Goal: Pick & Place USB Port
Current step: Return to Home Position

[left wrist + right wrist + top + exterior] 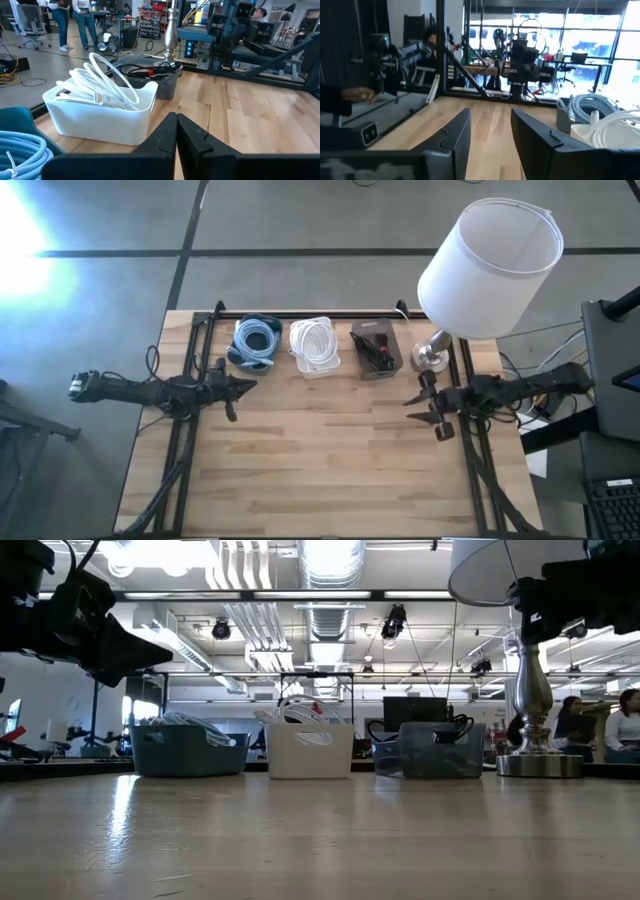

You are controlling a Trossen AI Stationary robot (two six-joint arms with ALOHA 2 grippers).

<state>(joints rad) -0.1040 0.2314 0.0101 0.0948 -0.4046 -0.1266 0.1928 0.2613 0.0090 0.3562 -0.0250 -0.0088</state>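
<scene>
Three small bins stand in a row at the table's far edge: a teal bin with a light-blue cable coil (256, 342), a white bin with white cables (315, 346) (100, 107), and a dark grey bin with black cables (377, 348) (150, 75). My left gripper (245, 385) (176, 127) is shut and empty, above the table just on the near side of the teal bin. My right gripper (415, 398) (490, 132) is open and empty, above the table on the near side of the lamp base, right of the grey bin.
A table lamp with a white shade (490, 265) stands on its metal base (432, 358) at the far right, close to my right gripper. Black rails (190, 430) run along both sides of the table. People (75, 25) are in the room beyond the table.
</scene>
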